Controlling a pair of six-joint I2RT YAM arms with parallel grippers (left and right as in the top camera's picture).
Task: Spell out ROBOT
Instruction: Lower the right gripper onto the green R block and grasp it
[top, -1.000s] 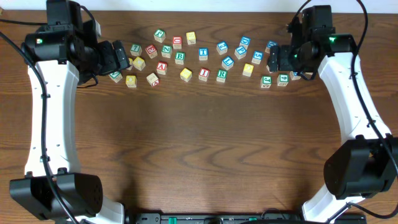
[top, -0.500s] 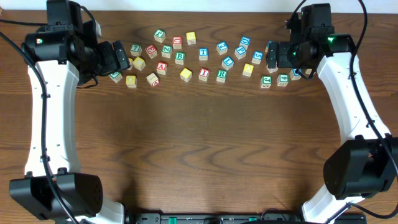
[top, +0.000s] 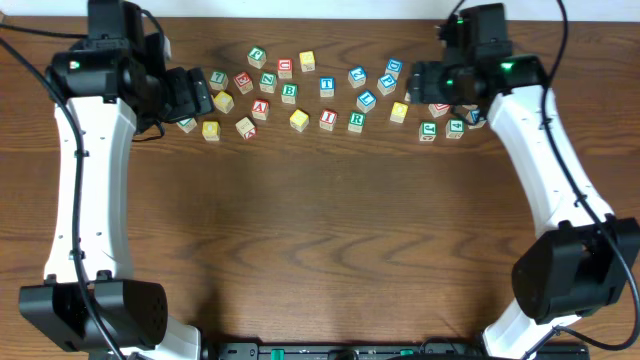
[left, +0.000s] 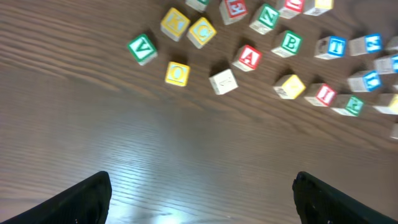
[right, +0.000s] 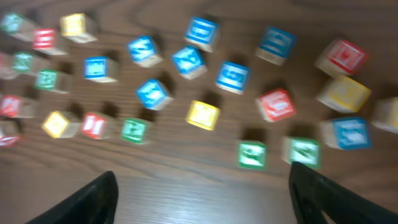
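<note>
While nothing is held, grippers: two; left gripper (left: 202, 186) and right gripper (right: 203, 185) both spread wide.
Letter blocks (top: 328, 88): over twenty counted, scattered along far edge of table (top: 320, 230).
Arms (top: 80, 200): two, hiding some blocks.

- A dark brown wooden table (top: 320, 230), grain running sideways.
- Many small wooden letter cubes (top: 289, 93), red, green, blue, yellow, scattered near its far edge.
</note>
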